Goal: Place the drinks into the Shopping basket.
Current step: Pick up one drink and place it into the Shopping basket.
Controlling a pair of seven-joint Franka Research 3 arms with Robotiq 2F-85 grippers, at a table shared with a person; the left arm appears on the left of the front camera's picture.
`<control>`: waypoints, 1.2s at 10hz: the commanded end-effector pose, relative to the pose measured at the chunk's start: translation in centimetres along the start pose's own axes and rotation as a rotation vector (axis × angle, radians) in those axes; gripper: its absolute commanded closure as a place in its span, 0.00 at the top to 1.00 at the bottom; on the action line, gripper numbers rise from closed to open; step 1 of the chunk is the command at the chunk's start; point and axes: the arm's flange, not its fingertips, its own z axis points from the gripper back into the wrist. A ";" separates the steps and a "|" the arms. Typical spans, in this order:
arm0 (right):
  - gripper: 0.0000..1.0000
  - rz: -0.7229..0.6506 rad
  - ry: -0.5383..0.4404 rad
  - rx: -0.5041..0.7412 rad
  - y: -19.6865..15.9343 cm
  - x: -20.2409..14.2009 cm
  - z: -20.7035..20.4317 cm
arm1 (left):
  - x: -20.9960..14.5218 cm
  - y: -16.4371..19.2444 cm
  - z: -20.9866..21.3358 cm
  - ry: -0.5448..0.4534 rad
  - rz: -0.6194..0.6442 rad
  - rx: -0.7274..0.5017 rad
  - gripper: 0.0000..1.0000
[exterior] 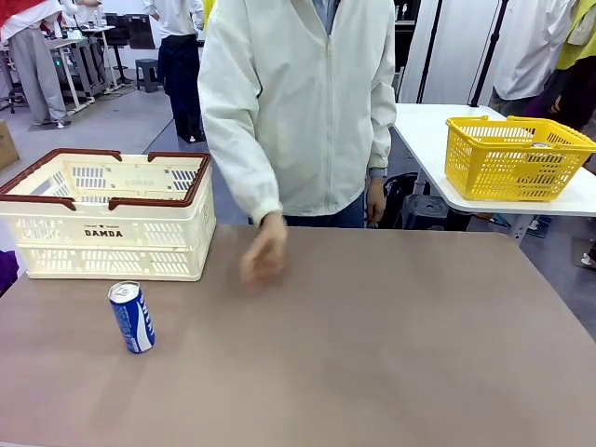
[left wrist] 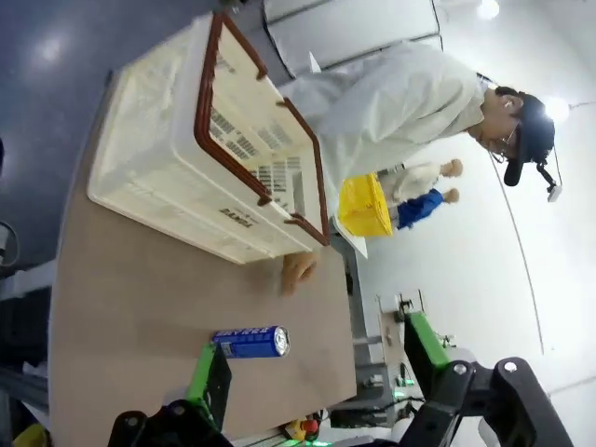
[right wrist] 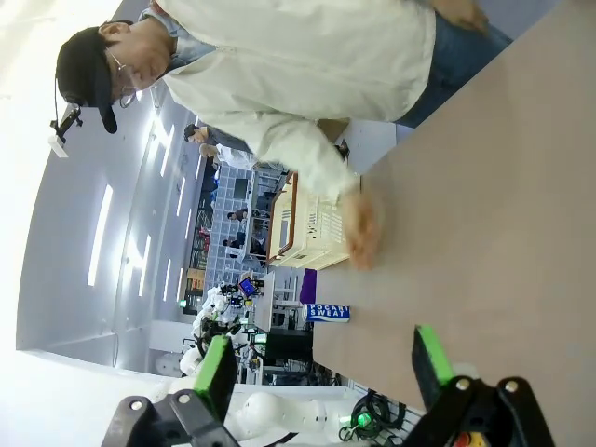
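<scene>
Frontally, we see the cream Shopping basket (exterior: 56, 237) at the left of the table (exterior: 391, 354), its inside showing slotted walls. The blue drink can (exterior: 131, 318), white-marked and silver-topped, stands upright just in front of it, apart. A person's hand (exterior: 264, 256) is blurred beside the basket, and a yellow basket (exterior: 515, 158) sits on a farther table.

From the left wrist we find the left gripper (left wrist: 317, 363) with jaws spread. The can (left wrist: 251, 342) shows by one fingertip, outside the gap, with the basket (left wrist: 149, 158) beyond.

From the right wrist, the right gripper (right wrist: 323, 368) is likewise spread. The can (right wrist: 327, 313) is well apart, and the basket (right wrist: 321, 244) farther.
</scene>
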 end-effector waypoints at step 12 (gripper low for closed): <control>1.00 0.028 0.005 -0.001 0.2 0.3 0.3 | -15.2 -19.7 -28.2 0.496 -0.681 0.717 1.00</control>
